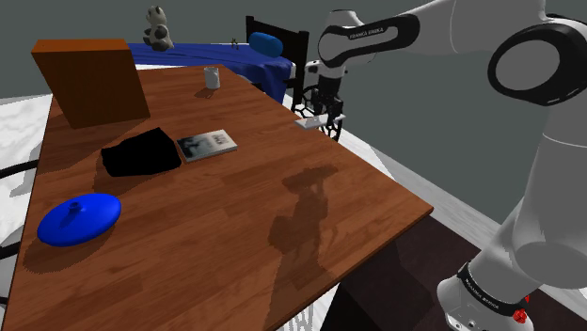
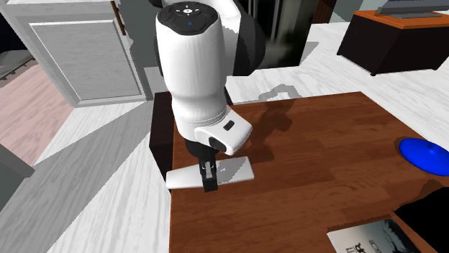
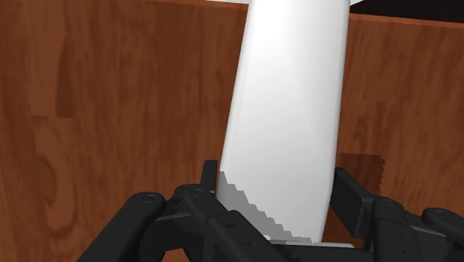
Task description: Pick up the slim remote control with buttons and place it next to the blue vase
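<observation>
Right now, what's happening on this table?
The white arm's black gripper has its fingers clasped on a slim white remote at the edge of the wooden table. Whether it is lifted yet is unclear. The blue vase sits far across the table, so the carry has not been made.

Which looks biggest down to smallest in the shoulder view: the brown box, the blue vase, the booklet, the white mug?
Largest to smallest:
1. brown box
2. blue vase, though it sits nearest the camera, which flatters it
3. booklet
4. white mug, which also sits farthest away
</observation>
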Robot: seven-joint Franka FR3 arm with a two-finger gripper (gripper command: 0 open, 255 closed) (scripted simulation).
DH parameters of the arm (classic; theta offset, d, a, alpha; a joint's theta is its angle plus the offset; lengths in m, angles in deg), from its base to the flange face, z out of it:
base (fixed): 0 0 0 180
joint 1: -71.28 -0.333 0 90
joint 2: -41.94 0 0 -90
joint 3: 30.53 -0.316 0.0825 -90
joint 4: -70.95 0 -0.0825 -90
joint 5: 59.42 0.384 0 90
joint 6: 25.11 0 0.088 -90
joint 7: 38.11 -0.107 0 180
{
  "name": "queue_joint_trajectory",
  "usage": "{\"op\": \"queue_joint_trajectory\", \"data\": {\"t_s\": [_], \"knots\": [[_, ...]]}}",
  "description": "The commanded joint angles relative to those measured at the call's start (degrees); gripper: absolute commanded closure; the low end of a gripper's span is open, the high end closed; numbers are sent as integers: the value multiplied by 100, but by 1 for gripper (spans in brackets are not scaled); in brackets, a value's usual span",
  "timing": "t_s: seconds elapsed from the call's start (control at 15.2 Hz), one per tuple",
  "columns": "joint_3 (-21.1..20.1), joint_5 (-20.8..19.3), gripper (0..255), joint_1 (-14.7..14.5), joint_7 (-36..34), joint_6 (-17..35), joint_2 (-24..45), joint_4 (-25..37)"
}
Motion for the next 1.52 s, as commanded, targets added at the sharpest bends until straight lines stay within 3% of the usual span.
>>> {"op": "queue_joint_trajectory", "data": {"t_s": [0.0, 0.13, 0.79, 1.45], "knots": [[2, -8, 255, -2, -11, -147, -28, 118], [4, -13, 255, -1, -15, -261, -46, 215], [-431, -174, 255, -820, -1282, -96, -434, -306], [-895, -278, 255, -1594, -2544, -145, -293, -98]]}}
